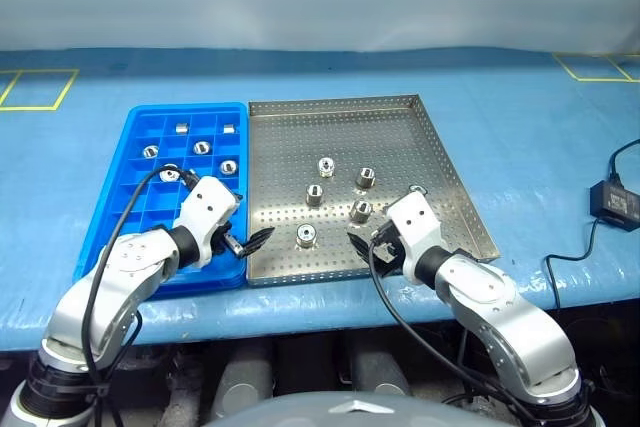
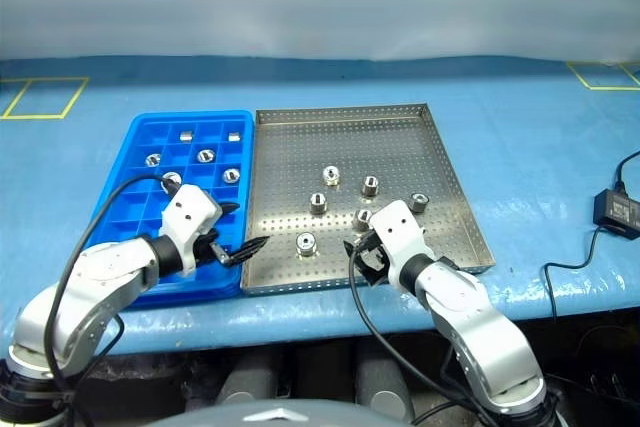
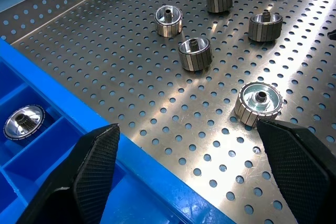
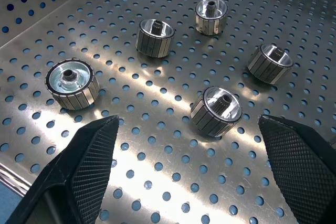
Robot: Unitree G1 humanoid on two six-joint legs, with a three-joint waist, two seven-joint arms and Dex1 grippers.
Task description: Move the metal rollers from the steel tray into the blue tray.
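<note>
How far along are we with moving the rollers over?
Done: six metal rollers sit in the blue tray, e.g. one. In hand: nothing; the left gripper and right gripper are both open and empty. Left: six rollers remain on the steel tray, the nearest between the grippers.
</note>
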